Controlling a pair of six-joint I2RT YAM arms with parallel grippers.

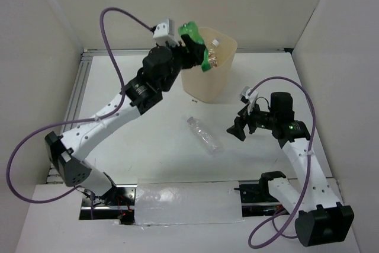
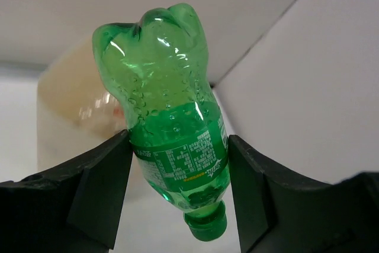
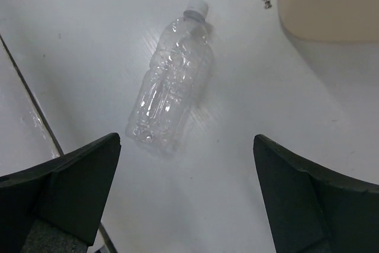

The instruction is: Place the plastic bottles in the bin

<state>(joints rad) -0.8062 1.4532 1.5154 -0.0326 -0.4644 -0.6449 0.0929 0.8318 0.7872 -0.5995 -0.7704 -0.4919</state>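
The left tool (image 2: 177,167) is holding a green plastic bottle (image 2: 170,111) over the tall beige plastic bin (image 1: 222,81). The right tool (image 3: 186,143) is hanging wide open.

I am seeing the white table (image 1: 148,152) carrying two things. The beige bin (image 1: 216,84) is standing on it in the upper middle of the top view. A clear bottle (image 1: 203,135) is lying on its side near the centre, apart from the bin, cap pointing upper left. A small dark mark (image 1: 195,102) is showing beside the bin's base.
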